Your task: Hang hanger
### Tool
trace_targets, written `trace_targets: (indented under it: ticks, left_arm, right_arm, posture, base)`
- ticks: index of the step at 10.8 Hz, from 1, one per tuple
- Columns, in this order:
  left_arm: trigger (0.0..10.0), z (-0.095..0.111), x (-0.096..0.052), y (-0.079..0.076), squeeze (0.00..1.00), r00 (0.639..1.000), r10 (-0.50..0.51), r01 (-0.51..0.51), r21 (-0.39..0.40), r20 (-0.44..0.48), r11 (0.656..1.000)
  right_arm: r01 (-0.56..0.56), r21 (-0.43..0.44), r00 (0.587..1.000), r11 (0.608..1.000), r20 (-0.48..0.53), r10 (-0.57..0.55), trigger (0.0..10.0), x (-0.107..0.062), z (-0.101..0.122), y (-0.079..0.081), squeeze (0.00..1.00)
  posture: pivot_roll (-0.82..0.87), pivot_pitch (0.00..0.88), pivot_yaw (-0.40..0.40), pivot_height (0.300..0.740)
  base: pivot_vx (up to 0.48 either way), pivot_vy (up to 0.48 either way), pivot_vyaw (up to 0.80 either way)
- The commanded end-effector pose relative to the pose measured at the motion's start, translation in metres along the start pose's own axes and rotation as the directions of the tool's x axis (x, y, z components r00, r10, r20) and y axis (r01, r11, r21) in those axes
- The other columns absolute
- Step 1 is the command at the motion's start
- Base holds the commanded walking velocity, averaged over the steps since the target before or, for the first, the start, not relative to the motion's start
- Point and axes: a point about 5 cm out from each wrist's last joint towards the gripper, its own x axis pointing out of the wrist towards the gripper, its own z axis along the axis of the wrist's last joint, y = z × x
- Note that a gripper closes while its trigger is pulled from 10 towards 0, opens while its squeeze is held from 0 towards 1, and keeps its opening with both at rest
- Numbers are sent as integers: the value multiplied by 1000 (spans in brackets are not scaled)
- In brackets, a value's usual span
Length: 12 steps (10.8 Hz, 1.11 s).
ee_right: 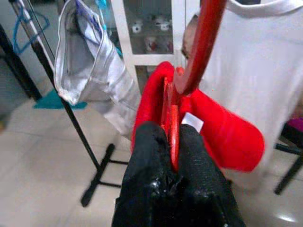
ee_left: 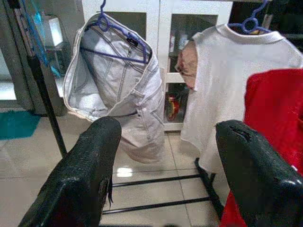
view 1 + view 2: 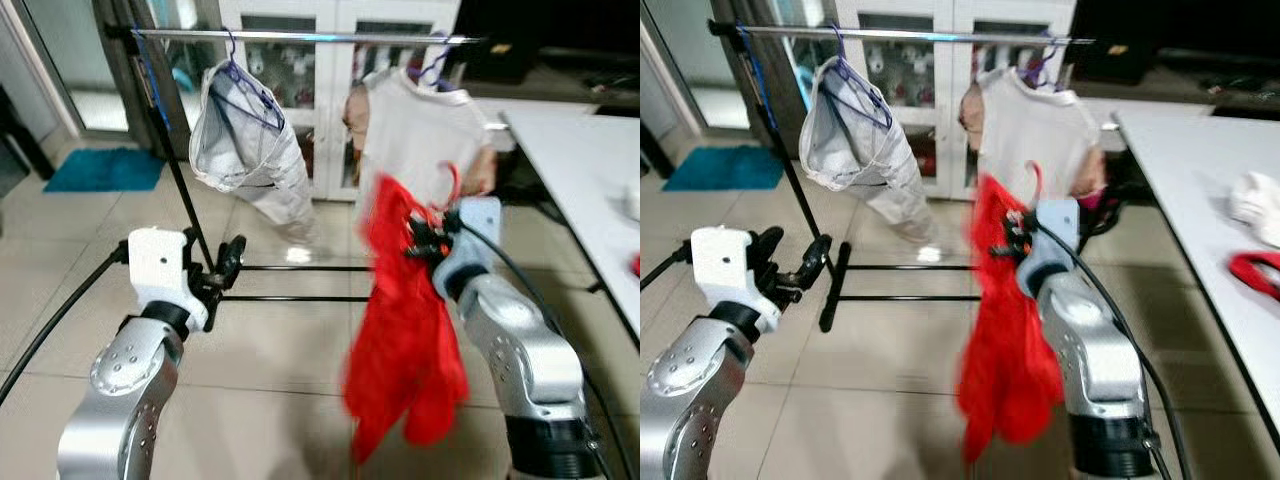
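Observation:
My right gripper (image 3: 425,243) is shut on a red hanger (image 1: 191,61) that carries a red garment (image 3: 400,330); its hook (image 3: 452,187) points up, well below the rail. The clothes rail (image 3: 300,37) runs across the top of the view on a black stand (image 3: 180,180). On it hang pale grey trousers (image 3: 245,150) on a purple hanger and a white T-shirt (image 3: 425,130) on another purple hanger. My left gripper (image 3: 225,268) is held open lower left, near the stand's post, with nothing between its fingers (image 2: 85,175).
A white table (image 3: 590,170) stands on the right with a white cloth (image 3: 1255,205) and a red item (image 3: 1255,270) on it. A glass-fronted cabinet (image 3: 330,90) stands behind the rail. A blue mat (image 3: 105,168) lies at far left on the tiled floor.

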Motion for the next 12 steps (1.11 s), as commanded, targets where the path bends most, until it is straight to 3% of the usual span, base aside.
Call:
trace_targets:
  ticks: [1, 8, 10, 12]
  left_arm:
    - [10000, 2, 2, 1, 0, 1000, -4, 4, 26, -4, 1000]
    - [10000, 0, 1, -7, 0, 1000, -21, 21, 4, -2, 1000]
    - [10000, 1, -1, -7, 0, 1000, -19, 19, 14, 2, 1000]
    - [10000, 3, -2, -11, 0, 999, -46, 46, 34, 8, 998]
  right_arm:
    - [-2, 36, 999, 999, 40, 1, 10000, 2, 7, -1, 0]
    - [-27, -2, 999, 1000, 45, 27, 10000, -3, 6, 1, 0]
    - [-96, -76, 995, 992, 11, 97, 10000, -2, 3, 9, 0]
    - [-98, -73, 995, 992, 24, 100, 10000, -4, 4, 11, 0]
  posture:
    - [-49, 0, 17, 740]
    - [-60, 0, 9, 740]
    - [-54, 0, -1, 740]
    - [-59, 0, 1, 740]
  base:
    - [412, 0, 0]
    - [411, 0, 0]
    - [409, 0, 0]
    - [411, 0, 400]
